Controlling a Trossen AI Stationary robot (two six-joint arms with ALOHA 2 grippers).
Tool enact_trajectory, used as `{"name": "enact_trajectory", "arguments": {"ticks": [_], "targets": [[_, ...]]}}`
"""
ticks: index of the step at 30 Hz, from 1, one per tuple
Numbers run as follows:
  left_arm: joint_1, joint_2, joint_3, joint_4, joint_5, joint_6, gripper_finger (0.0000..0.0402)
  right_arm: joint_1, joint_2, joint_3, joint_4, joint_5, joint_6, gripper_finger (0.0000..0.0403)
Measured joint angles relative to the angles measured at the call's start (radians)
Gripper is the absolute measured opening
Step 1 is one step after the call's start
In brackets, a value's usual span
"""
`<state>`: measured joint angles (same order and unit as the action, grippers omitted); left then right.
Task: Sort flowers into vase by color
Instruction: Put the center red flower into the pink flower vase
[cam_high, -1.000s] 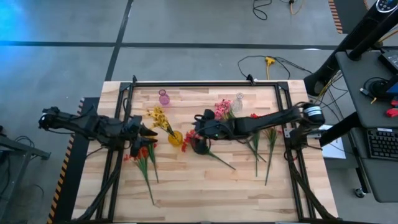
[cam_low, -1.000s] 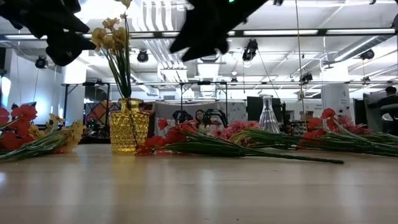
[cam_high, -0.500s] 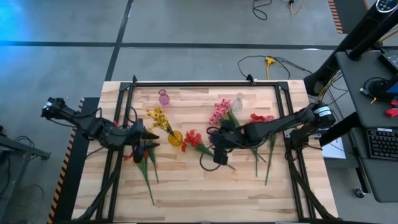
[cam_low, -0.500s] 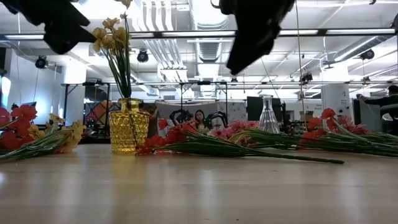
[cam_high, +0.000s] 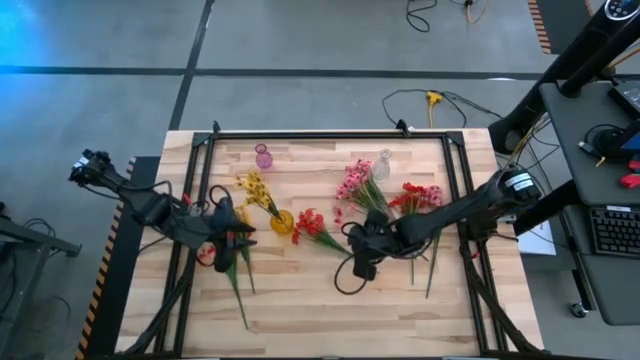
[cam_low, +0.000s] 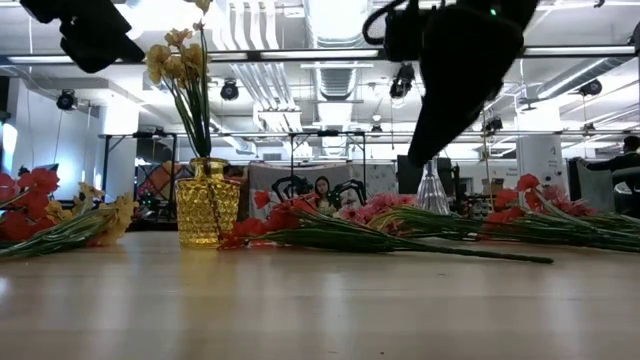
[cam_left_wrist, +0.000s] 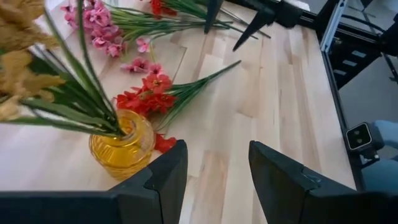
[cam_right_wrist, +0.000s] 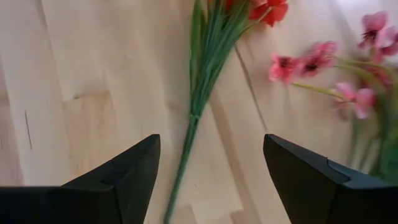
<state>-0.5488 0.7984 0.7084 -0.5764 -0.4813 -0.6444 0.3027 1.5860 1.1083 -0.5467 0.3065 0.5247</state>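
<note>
Wooden worktop (cam_high: 300, 300) held scattered flowers; right tool (cam_high: 362, 268) hovered spread above a red sprig (cam_high: 312, 226), left tool (cam_high: 240, 243) spread beside the yellow vase (cam_high: 282, 222).

High: straight down over table | Low: tabletop level, facing room | Wrists: close, both show red sprig (cam_left_wrist: 149, 96)

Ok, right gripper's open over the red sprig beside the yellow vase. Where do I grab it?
Take the red sprig mid-stem, coming straight down. It lies flat and alone on the wood, its blossoms near the yellow vase. The open right gripper already straddles the bare stem.
</note>
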Motion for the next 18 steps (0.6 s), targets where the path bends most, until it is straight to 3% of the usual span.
{"name": "enact_trajectory", "arguments": {"ticks": [6,18], "targets": [[-0.007,0.019,0.006,-0.001,-0.009,0.005,0.0155,0.000,0.008,-0.120,0.193,-0.003,0.001,0.0267],[-0.007,0.034,0.002,0.000,-0.059,0.005,0.0155,0.017,0.008,-0.253,0.394,-0.011,-0.026,0.0249]]}}
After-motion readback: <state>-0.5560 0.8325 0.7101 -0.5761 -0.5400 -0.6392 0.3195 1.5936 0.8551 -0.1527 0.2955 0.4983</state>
